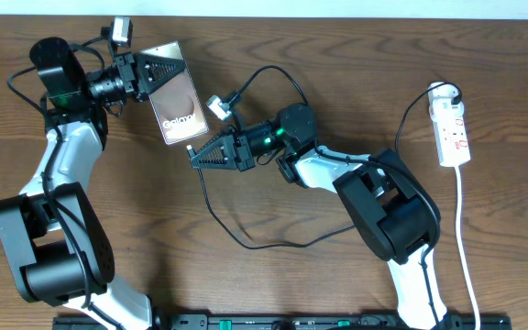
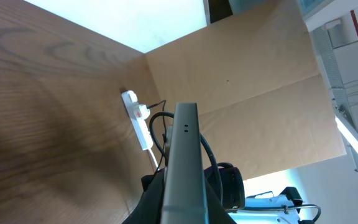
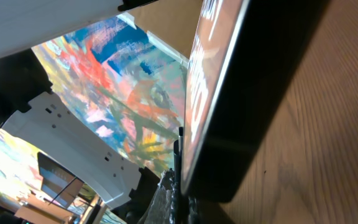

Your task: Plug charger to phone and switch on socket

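The phone [image 1: 180,101] is tilted up off the table, pale circle and "Galaxy" lettering facing up. My left gripper [image 1: 157,71] is shut on its far end. In the left wrist view the phone's thin edge [image 2: 185,143] runs out from between the jaws [image 2: 184,193]. My right gripper [image 1: 196,154] is shut on the charger's connector, right at the phone's near end. The charger cable [image 1: 214,206] trails back over the table. In the right wrist view the black tip [image 3: 179,146] lies against the phone [image 3: 260,93], above the jaws [image 3: 182,199]. Whether the tip is inserted cannot be told.
The white socket [image 1: 453,128] lies at the far right with a black plug in its far end; it also shows in the left wrist view [image 2: 138,121]. Its white cord [image 1: 466,238] runs toward the front edge. A cardboard wall [image 2: 241,68] stands at the right side of the table.
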Available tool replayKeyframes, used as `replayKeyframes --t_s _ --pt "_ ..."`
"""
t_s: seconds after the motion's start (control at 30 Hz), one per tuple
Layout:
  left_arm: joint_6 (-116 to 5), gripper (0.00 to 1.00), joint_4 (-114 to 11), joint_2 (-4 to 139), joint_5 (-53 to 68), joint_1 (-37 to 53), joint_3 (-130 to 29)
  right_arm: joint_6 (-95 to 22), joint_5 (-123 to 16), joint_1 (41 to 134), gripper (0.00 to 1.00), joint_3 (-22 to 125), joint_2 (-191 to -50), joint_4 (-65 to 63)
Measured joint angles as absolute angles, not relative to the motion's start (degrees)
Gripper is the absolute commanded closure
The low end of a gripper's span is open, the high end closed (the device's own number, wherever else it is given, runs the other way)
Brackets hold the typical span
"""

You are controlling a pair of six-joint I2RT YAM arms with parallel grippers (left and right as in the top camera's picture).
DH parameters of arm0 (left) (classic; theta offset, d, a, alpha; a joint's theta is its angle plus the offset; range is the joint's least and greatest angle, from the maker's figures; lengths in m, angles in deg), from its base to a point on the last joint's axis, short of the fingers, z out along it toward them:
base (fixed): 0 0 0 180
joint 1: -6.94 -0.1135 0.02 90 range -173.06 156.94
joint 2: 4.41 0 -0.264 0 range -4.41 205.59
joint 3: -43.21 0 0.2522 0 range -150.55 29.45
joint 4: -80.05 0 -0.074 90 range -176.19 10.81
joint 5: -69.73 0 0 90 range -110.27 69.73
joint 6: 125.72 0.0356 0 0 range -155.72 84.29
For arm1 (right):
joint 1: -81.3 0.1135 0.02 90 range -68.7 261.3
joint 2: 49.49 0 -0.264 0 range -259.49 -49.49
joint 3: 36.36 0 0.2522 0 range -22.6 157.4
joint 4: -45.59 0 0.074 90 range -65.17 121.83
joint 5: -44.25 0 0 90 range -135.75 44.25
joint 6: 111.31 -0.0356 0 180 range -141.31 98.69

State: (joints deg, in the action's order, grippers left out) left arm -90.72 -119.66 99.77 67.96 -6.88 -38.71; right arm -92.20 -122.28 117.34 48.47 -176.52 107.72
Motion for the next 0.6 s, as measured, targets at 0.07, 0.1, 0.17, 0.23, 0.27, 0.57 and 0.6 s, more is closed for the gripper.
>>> replayKeyframes --t_s 0.07,0.1,0.17,0.23,0.27,0.57,0.6 --pt "-90.7 0.93 -119.7 99.8 68.0 -6.9 -38.7 -92.2 -122.2 117.3 0.99 48.5 -176.5 107.7" --pt "-90.7 0.93 -119.7 99.8 68.0 -6.9 -38.7 -92.2 -122.1 117.3 0.99 48.5 -176.5 107.8" --pt "-90.7 0.92 -119.7 99.8 68.0 -6.9 -38.7 -92.2 -122.0 117.2 0.99 48.5 -176.5 108.1" --pt "-90.7 0.93 -119.5 99.8 67.9 -6.9 -38.7 -92.0 -122.0 117.0 0.99 48.5 -176.5 108.4" --pt "-90.7 0.93 -119.4 99.8 67.9 -6.9 -38.7 -91.8 -121.9 117.0 0.99 48.5 -176.5 108.4" --pt "-90.7 0.93 -119.4 99.8 67.5 -6.9 -38.7 -90.3 -121.8 116.7 0.99 48.5 -176.5 108.4" --pt "-90.7 0.93 -119.4 99.8 67.5 -6.9 -38.7 -90.1 -121.8 116.7 0.99 48.5 -176.5 108.4"
